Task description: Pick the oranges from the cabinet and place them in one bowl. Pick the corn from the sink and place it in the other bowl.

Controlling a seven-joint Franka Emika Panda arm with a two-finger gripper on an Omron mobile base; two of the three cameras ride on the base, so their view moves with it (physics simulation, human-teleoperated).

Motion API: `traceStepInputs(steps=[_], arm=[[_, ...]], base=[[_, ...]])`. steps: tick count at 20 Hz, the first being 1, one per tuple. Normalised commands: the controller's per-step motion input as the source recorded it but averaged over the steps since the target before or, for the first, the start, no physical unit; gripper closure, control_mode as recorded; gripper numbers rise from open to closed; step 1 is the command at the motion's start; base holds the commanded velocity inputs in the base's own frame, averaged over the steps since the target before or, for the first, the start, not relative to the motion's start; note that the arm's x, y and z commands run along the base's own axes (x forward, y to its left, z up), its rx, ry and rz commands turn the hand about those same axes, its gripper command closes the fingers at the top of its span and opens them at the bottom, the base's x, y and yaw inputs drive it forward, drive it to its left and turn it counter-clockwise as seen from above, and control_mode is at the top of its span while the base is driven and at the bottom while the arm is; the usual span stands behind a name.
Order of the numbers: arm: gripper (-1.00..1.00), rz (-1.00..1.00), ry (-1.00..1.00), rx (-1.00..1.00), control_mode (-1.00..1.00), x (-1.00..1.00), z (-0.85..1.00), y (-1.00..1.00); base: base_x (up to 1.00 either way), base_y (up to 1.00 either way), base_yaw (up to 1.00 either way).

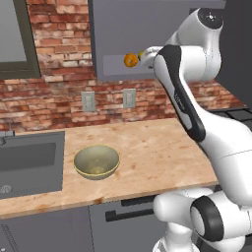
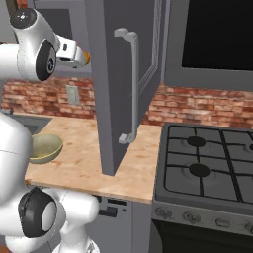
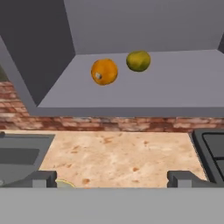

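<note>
While your gripper [image 3: 112,178] hangs with jaws spread wide and holding nothing, you see both oranges [image 3: 104,71] side by side on the open cabinet [image 3: 144,87] shelf ahead of it.

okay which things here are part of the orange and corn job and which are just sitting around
Part of the job: bright orange fruit; yellow-green fruit; cabinet; bowl; sink; open claw.

Just sitting around: stove; wall outlets; brick wall.
</note>
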Motion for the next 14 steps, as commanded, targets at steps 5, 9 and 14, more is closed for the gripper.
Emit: traceStepInputs(steps=[5, 9, 14], arm=[[-1.0, 0.0, 0.03, 0.0, -1.0, 0.26, -0.29, 0.0], [-1.0, 0.0, 0.0, 0.0, -1.0, 0.42, -0.26, 0.0], [-1.0, 0.0, -0.01, 0.0, -1.0, 0.49, -0.03, 0.0]], base=[[0.0, 0.0, 0.0], [0.0, 0.0, 0.0], [0.0, 0.0, 0.0]])
